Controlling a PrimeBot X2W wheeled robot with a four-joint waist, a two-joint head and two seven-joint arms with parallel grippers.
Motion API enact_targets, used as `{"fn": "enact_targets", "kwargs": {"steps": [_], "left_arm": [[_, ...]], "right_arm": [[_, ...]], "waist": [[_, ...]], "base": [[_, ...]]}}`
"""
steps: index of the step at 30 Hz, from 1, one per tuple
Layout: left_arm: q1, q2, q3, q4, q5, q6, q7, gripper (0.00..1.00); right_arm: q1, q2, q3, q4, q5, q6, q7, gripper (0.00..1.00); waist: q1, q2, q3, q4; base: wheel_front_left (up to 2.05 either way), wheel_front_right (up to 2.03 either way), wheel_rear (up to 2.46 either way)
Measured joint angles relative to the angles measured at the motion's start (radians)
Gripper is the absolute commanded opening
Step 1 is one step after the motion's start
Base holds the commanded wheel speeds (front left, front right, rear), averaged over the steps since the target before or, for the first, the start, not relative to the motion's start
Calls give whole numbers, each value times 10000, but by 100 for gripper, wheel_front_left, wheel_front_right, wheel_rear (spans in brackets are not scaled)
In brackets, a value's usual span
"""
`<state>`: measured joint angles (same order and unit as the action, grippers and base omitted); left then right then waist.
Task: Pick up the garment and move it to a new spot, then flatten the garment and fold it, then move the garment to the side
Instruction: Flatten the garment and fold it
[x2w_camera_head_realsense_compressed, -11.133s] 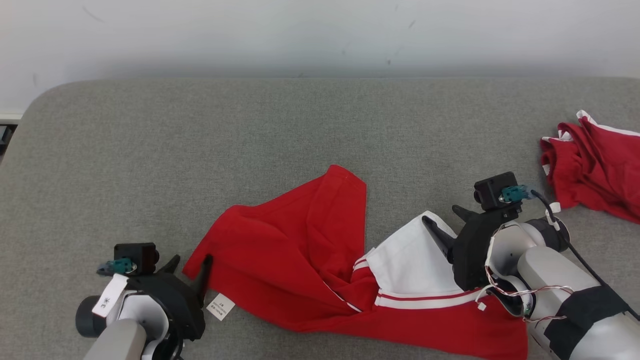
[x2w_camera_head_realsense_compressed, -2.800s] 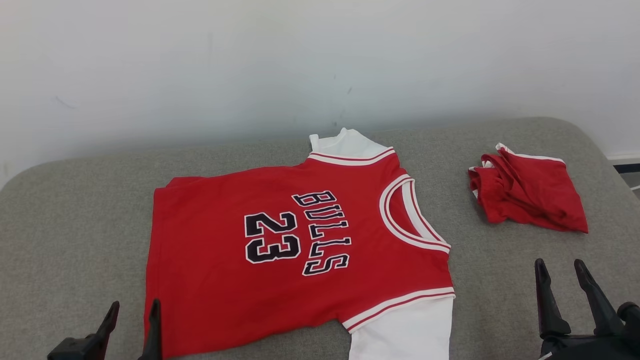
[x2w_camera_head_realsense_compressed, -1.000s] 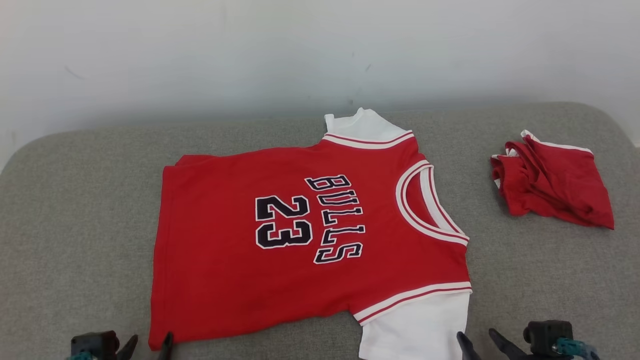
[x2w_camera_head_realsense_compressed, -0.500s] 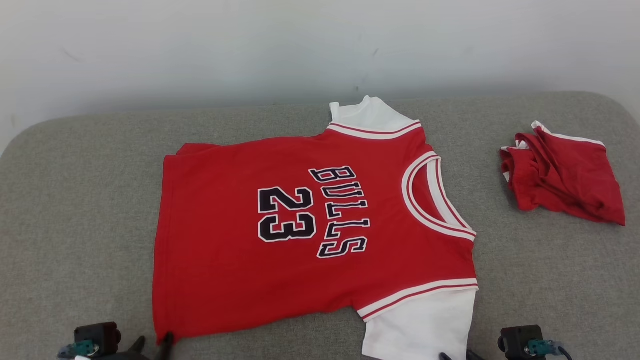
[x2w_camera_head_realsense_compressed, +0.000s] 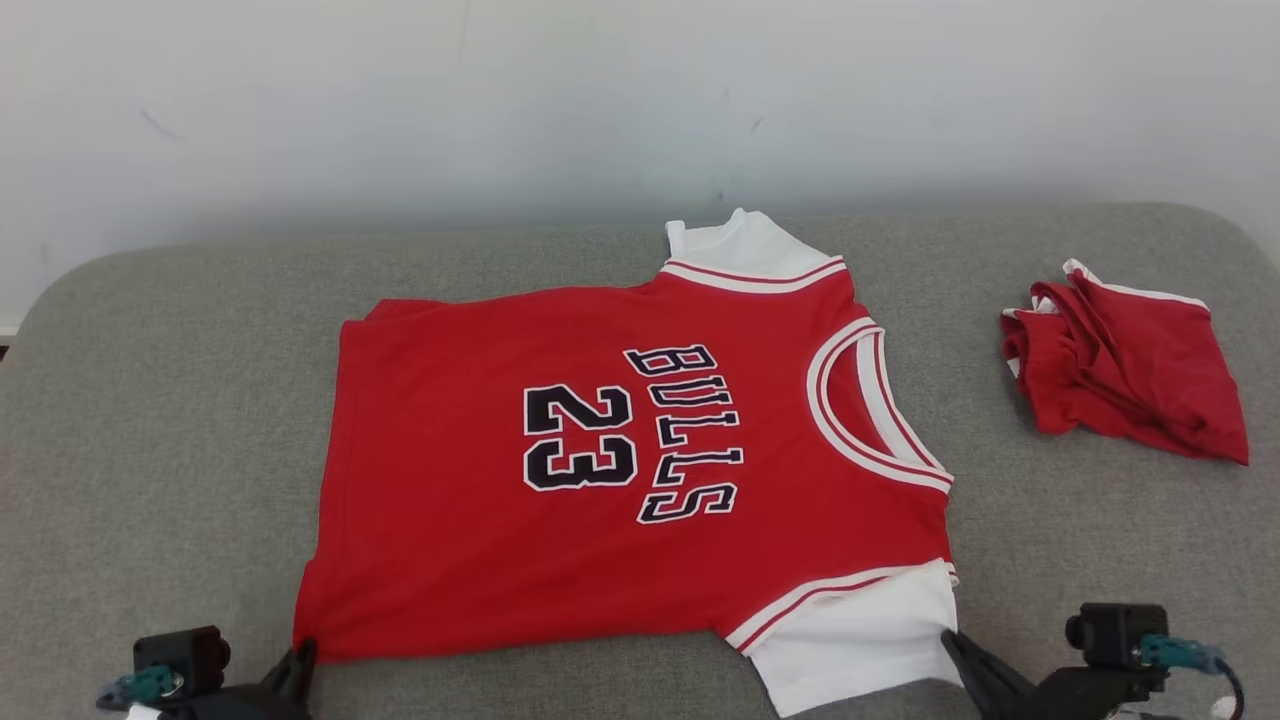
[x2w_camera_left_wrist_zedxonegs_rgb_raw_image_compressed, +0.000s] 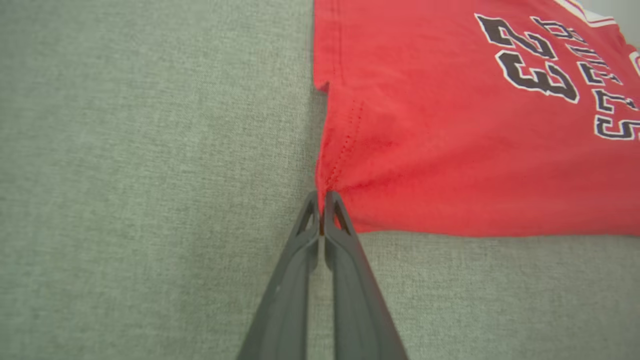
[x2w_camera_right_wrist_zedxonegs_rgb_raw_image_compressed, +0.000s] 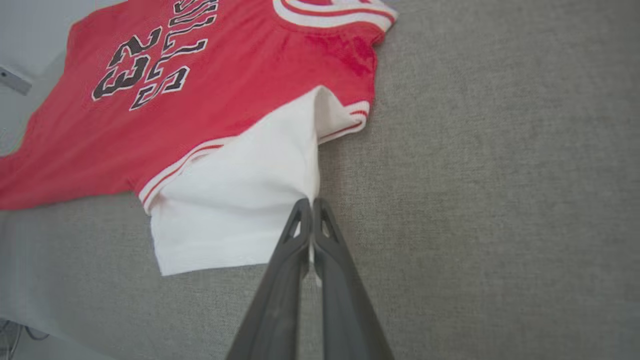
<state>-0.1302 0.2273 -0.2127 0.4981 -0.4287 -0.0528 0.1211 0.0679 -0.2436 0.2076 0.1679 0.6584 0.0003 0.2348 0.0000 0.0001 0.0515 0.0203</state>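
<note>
On cushion, red jersey (BULLS 23), left pincer and right pincer clamping it

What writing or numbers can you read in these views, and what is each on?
"BULLS": black, white-edged letters on the chest of the red jersey.
"23": next to it, on the same jersey.
Red cloth bundle on the right: no writing visible.

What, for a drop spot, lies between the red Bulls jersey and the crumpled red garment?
Only bare grey cushion fabric from red Bulls jersey to crumpled red garment, in head view.
</note>
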Motion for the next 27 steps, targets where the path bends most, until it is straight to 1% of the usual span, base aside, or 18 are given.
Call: {"fn": "enact_targets", "kwargs": {"steps": [6, 10, 14, 17, 20, 26, 27], "left_arm": [[31, -36, 6, -679, -4, -17, -253, 0], [38, -35, -2, -1037, -36, -105, -261, 0], [5, 92, 23, -1220, -153, -194, -157, 0], [-240, 240, 13, -1154, -270, -320, 73, 0], [-709, 293, 8, -955, -368, -437, 309, 0], [-1693, 278, -276, -424, -504, -550, 978, 0], [-1898, 263, -288, -286, -600, -623, 1083, 0]], "right_arm": [[-3, 12, -754, -1072, 1068, 529, -385, 0], [-84, -102, -947, -1421, 1423, 663, -343, 0], [-650, -487, -1039, -1475, 1402, 673, -128, 0], [-1292, -709, -1016, -1300, 1248, 673, 197, 0], [-1969, -765, -826, -940, 1189, 673, 520, 0], [-3493, -763, -493, 309, 1319, 711, 1310, 0], [-3753, -761, -407, 546, 1317, 715, 1450, 0]], "waist": [[0, 0, -128, 4], [0, 0, -186, -3], [0, 0, -159, -3], [0, 0, -52, -11], [0, 0, 88, -12], [1, 0, 446, 34], [1, 0, 504, 51]], "base": [[0, 0, 0], [0, 0, 0], [0, 0, 0], [0, 0, 0], [0, 0, 0], [0, 0, 0], [0, 0, 0]]}}
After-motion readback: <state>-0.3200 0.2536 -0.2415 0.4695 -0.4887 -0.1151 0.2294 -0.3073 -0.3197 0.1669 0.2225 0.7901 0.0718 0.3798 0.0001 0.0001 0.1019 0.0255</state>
